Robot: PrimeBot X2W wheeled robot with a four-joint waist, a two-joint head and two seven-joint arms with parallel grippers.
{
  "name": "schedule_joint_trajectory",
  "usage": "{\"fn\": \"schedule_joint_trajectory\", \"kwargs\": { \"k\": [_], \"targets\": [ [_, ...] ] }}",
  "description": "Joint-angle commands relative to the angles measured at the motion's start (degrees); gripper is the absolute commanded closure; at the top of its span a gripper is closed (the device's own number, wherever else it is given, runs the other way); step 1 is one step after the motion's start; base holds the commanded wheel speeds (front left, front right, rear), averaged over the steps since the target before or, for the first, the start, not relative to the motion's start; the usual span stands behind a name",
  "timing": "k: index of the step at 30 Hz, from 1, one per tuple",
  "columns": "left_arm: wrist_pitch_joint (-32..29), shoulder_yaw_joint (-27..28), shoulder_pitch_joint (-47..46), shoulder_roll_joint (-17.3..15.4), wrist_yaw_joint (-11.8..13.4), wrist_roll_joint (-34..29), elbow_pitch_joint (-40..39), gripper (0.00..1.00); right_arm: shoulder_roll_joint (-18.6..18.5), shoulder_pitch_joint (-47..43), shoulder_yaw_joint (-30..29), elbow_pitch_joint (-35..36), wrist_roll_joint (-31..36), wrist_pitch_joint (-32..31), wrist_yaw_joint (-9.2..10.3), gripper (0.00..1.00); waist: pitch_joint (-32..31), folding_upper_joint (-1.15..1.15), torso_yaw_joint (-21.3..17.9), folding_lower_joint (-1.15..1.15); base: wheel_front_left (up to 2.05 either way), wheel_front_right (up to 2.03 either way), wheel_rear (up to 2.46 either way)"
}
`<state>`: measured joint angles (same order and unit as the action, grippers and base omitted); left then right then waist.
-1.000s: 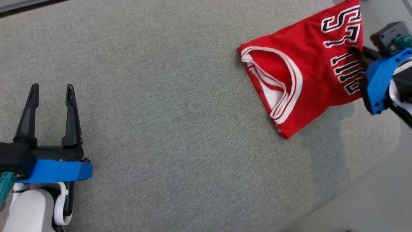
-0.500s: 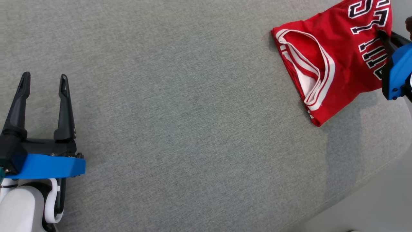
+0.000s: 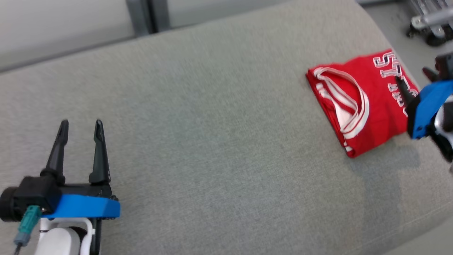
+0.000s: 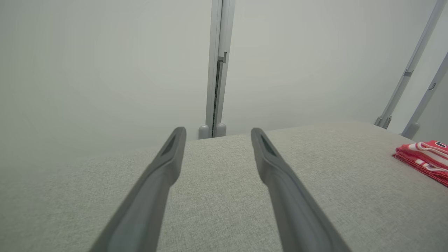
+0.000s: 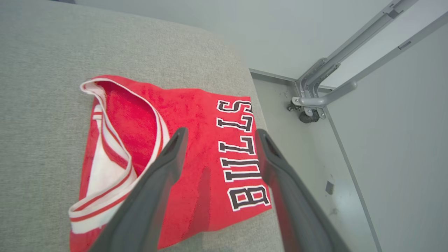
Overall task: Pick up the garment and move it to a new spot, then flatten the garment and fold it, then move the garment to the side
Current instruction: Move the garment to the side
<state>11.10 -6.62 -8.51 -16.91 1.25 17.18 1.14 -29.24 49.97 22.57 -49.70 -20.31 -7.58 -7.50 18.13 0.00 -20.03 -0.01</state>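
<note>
The garment (image 3: 378, 102) is a red jersey with white trim and black-and-white lettering. It lies folded on the right end of the grey fabric surface (image 3: 212, 124), close to its right edge. My right gripper (image 3: 414, 79) hangs open just over its lettered side. In the right wrist view the garment (image 5: 196, 112) lies flat below the right gripper (image 5: 220, 134), with nothing between the fingers. My left gripper (image 3: 81, 124) stands open at the lower left, far from the jersey. In the left wrist view the left gripper (image 4: 217, 132) is empty, and the garment (image 4: 425, 157) shows at the right edge.
The surface's rounded right edge drops to a pale floor (image 5: 308, 157). A metal frame on a caster (image 5: 315, 101) stands there, also seen in the head view as the metal frame (image 3: 428, 24). A pale wall with a grey post (image 4: 217, 70) rises behind the surface.
My right gripper has opened and let go of the garment, which now rests on the surface. The head camera has shifted, bringing the wall and far edge into view.
</note>
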Motion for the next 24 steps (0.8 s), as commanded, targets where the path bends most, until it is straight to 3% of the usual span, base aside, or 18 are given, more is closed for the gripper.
{"fn": "schedule_joint_trajectory", "kwargs": {
  "k": [1, 9, 13, 18, 24],
  "targets": [
    [1.0, -0.7, 1.3, 1.2, 0.0, 0.6, 1.7, 0.00, 1.1, -4.0, -0.4, 2.7, -1.1, 2.5, 0.01, 0.00, -4.2, 0.00, 0.4, 0.01, 0.00, 0.00, 0.00],
    [3.1, -1.6, 5.4, 4.5, -0.2, 1.9, 6.7, 0.00, 3.8, -21.1, -6.4, 18.7, -4.2, 15.2, 0.01, 0.00, -11.9, 0.00, 7.0, 0.01, 0.00, 0.00, 0.00],
    [3.7, -1.4, 7.1, 5.1, -0.9, 2.0, 9.6, 0.00, 7.9, -31.3, -11.6, 27.2, -1.5, 19.3, 0.01, 0.00, -14.6, 0.00, 10.3, 0.01, 0.00, 0.00, 0.00],
    [4.1, -1.4, 8.4, 5.8, -1.8, 1.6, 12.5, 0.00, 13.8, -40.8, -17.0, 34.7, 3.3, 20.3, 0.01, 0.00, -16.4, 0.00, 13.4, 0.01, 0.00, 0.00, 0.00],
    [4.1, 0.2, 9.2, 7.1, -2.7, 0.5, 13.4, 0.00, 18.7, -46.2, -22.3, 38.7, 6.8, 17.6, 0.01, 0.00, -17.2, 0.00, 15.3, 0.01, 0.00, 0.00, 0.00]
  ]
}}
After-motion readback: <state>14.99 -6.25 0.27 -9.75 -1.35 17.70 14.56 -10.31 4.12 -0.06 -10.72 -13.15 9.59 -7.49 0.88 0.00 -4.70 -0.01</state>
